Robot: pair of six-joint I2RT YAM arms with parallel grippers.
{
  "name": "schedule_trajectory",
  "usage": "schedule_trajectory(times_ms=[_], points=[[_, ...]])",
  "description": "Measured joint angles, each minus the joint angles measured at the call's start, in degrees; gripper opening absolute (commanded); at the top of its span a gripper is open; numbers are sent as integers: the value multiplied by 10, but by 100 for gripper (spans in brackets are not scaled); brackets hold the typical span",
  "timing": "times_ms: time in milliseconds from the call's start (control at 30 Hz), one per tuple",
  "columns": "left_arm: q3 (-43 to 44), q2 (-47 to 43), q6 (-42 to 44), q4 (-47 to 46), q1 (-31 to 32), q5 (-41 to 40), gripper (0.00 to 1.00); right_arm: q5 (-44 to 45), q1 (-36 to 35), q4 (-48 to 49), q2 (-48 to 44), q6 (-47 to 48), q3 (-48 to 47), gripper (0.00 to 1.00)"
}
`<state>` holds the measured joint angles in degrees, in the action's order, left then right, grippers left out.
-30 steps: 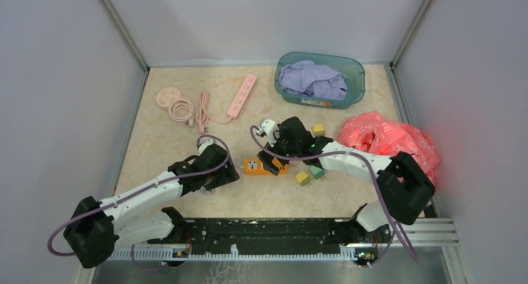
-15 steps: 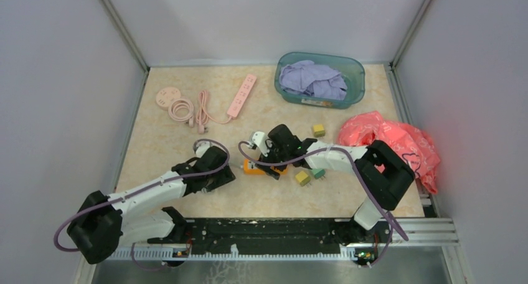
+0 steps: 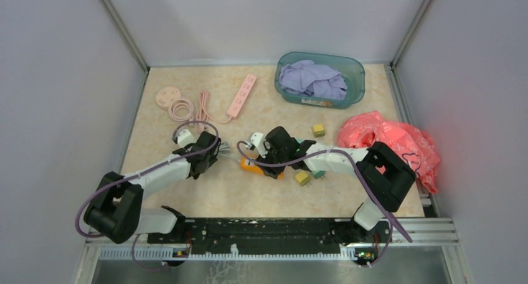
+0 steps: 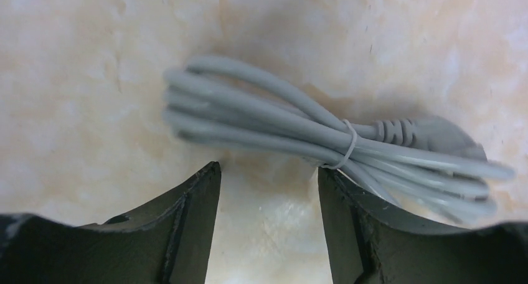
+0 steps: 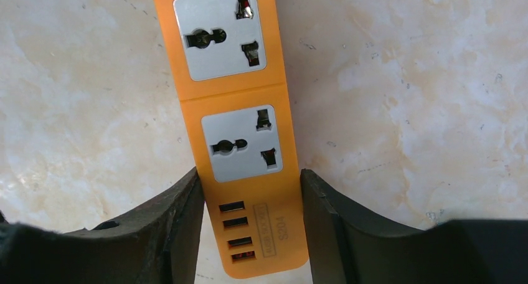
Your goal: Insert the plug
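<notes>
Top external view showed a beige marbled table (image 3: 249,197) between pale walls (image 3: 249,22). The orange power strip (image 5: 236,109) bore two grey sockets. The right gripper (image 5: 251,175) clamped its sides, and the left gripper (image 4: 269,169) stood apart.

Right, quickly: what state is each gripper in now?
Left gripper: open, holding nothing, grey cable bundle just ahead.
Right gripper: closed on the orange power strip.

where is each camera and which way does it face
top external: above, behind the robot, down at the table; left arm, right arm show
left wrist: on left arm, down at grey cable; left end effector shows
right wrist: on right arm, down at orange power strip; right end effector straddles it
shared: top external, right wrist both show the strip
</notes>
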<state>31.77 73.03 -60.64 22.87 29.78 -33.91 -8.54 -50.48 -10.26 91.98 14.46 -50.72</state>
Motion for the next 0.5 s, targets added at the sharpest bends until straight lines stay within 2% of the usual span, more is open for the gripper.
schedule_trajectory(times_ms=[233, 367, 433, 500], points=[[64, 69, 9, 3, -12, -67, 67, 26, -37, 11, -1, -85, 0, 36], [70, 75, 12, 3, -12, -78, 74, 57, -49, 12, 1, -147, 0, 38], [70, 75, 12, 9, -12, -78, 77, 76, -53, 8, 4, -172, -3, 42], [70, 71, 12, 20, -12, -76, 81, 92, -57, 0, 8, -188, -9, 50]])
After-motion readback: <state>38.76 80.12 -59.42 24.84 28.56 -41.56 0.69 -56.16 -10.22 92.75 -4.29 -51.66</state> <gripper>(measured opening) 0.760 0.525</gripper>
